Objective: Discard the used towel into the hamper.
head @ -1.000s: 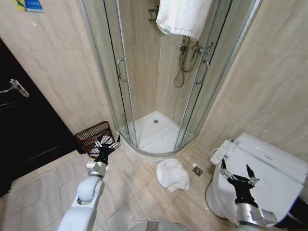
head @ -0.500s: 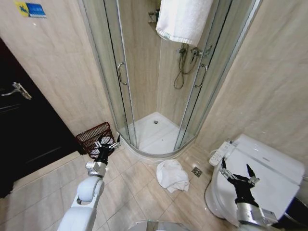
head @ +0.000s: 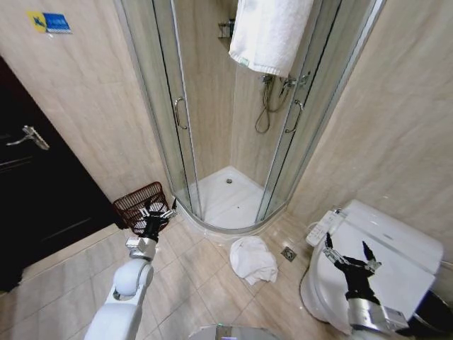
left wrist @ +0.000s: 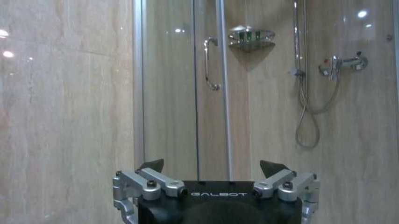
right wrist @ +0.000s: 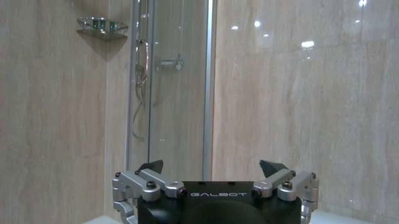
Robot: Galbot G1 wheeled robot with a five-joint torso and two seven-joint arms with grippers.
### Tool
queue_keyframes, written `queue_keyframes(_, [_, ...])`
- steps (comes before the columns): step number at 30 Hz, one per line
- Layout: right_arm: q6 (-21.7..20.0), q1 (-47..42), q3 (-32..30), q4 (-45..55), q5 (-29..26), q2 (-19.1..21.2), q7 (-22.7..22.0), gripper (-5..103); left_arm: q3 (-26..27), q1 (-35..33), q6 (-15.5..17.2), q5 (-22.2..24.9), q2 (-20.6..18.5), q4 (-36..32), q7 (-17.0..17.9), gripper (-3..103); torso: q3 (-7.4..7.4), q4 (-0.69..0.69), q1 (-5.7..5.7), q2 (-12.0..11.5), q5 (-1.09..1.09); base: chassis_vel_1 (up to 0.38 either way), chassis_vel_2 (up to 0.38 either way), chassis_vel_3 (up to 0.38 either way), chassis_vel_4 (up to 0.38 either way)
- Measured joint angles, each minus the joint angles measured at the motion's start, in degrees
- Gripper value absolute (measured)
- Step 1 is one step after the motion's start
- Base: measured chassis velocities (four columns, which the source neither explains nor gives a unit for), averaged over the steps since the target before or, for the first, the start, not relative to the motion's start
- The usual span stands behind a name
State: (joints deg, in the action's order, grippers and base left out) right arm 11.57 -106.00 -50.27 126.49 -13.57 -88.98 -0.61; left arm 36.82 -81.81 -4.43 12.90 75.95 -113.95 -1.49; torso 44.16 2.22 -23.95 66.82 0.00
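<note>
Both grippers, left (head: 157, 211) and right (head: 352, 259), stand with jaws open and empty; the crumpled towel (head: 253, 258) on the floor may shed folds in grasp and miss the hamper (head: 136, 204) far left.

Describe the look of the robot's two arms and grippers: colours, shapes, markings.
The left arm is glossy white with rounded, tubular segments and a silver wrist collar. The left gripper has a black body marked "GALBOT" in white, silver metal linkages with bolts, and dark pointed fingers. The right gripper looks identical, with the same lettering, on a ribbed silver wrist. No loose cables show.
</note>
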Motion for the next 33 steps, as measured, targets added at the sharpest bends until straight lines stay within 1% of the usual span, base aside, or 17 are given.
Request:
queue_keyframes(4, [0.04,-0.09,-0.03,0.21,0.0,-0.08,0.0,100,-0.12,-0.04,-0.25,0.12,-0.02,0.18,0.17,100,0.65,0.0,-0.59,1.23,0.0,0.0,0.0,0.0,0.0])
queue_keyframes(5, [0.04,-0.09,-0.03,0.21,0.0,-0.08,0.0,100,-0.12,-0.04,-0.25,0.12,-0.02,0.18,0.17,100,0.65,0.0,-0.59,1.23,0.0,0.0,0.0,0.0,0.0])
queue_keyframes(6, [0.07,-0.13,-0.04,0.27,0.0,-0.12,0.0,100,-0.12,-0.08,-0.37,0.17,-0.06,0.2,0.24,100,0.9,0.0,-0.77,1.66,0.0,0.0,0.0,0.0,0.0])
queue_keyframes(7, [0.15,-0.23,-0.05,0.44,0.0,-0.24,-0.01,100,-0.12,-0.28,-0.69,0.62,-0.22,0.18,0.51,100,1.48,0.0,-1.29,2.77,0.0,0.0,0.0,0.0,0.0])
queue_keyframes(9, [0.21,-0.29,-0.04,0.52,0.01,-0.36,-0.01,100,-0.04,-0.42,-0.69,0.72,-0.33,0.06,0.56,100,1.91,0.0,-1.63,3.55,0.0,0.0,0.0,0.0,0.0])
queue_keyframes(10, [0.21,-0.29,-0.04,0.52,0.01,-0.36,-0.01,100,-0.04,-0.42,-0.69,0.72,-0.33,0.06,0.56,100,1.91,0.0,-1.63,3.55,0.0,0.0,0.0,0.0,0.0])
queue_keyframes(12, [0.25,-0.34,0.07,0.7,0.05,-0.45,-0.01,100,0.22,-0.67,-0.7,0.83,-0.39,-0.13,0.58,100,2.43,0.0,-2.07,4.5,0.0,0.0,0.0,0.0,0.0])
queue_keyframes(16, [0.27,-0.34,0.13,0.84,0.1,-0.51,-0.01,100,0.52,-0.94,-0.75,1.04,-0.48,-0.31,0.59,100,2.88,0.0,-2.42,5.3,0.0,0.0,0.0,0.0,0.0])
queue_keyframes(18, [0.27,-0.33,0.13,1.0,0.12,-0.56,-0.01,100,0.72,-1.21,-0.84,1.26,-0.61,-0.38,0.61,100,3.4,0.0,-2.85,6.25,0.0,0.0,0.0,0.0,0.0])
queue_keyframes(20, [0.27,-0.33,0.13,1.06,0.12,-0.57,-0.01,100,0.74,-1.31,-0.84,1.32,-0.65,-0.44,0.64,100,3.57,0.0,-3.0,6.58,0.0,0.0,0.0,0.0,0.0])
queue_keyframes(23, [0.37,-0.43,0.12,1.09,0.14,-0.57,-0.01,100,0.74,-1.43,-0.83,1.36,-0.67,-0.51,0.72,100,4.28,0.0,-3.61,7.89,0.0,0.0,0.0,0.0,0.0])
queue_keyframes(24, [0.37,-0.43,0.12,1.09,0.14,-0.57,-0.01,100,0.74,-1.43,-0.83,1.36,-0.67,-0.51,0.72,100,4.28,0.0,-3.61,7.89,0.0,0.0,0.0,0.0,0.0])
queue_keyframes(33, [0.46,-0.34,-0.03,1.11,0.2,-0.76,-0.01,100,0.68,-1.07,-0.85,1.37,-1.01,-0.27,0.8,100,5.97,0.0,-4.98,10.97,0.0,0.0,0.0,0.0,0.0])
